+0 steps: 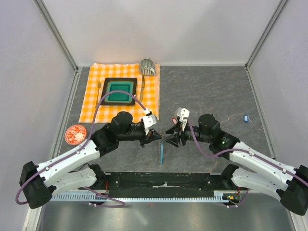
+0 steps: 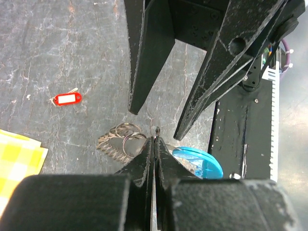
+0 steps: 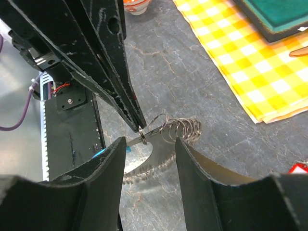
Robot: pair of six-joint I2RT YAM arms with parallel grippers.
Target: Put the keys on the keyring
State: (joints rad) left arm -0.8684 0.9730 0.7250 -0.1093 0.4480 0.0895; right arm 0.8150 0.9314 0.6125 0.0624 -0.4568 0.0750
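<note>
Keyring (image 3: 180, 129), one loop of thin dark metal coil with one light-blue curved strip (image 2: 199, 162), hung stretched out over the grey stone-patterned table (image 1: 207, 91) at mid-front, between the two arms. Left gripper (image 2: 156, 138) had its fingers pressed together, pinched on an end ring of the coil; right gripper (image 3: 150, 143) stood with fingers apart just over the same spot, gripping nothing. Keys counted two, neither on the ring: one red-tagged key (image 2: 67, 98) lay on bare table near the coil, one dark-blue-tagged key (image 1: 246, 117) well apart toward the right wall.
</note>
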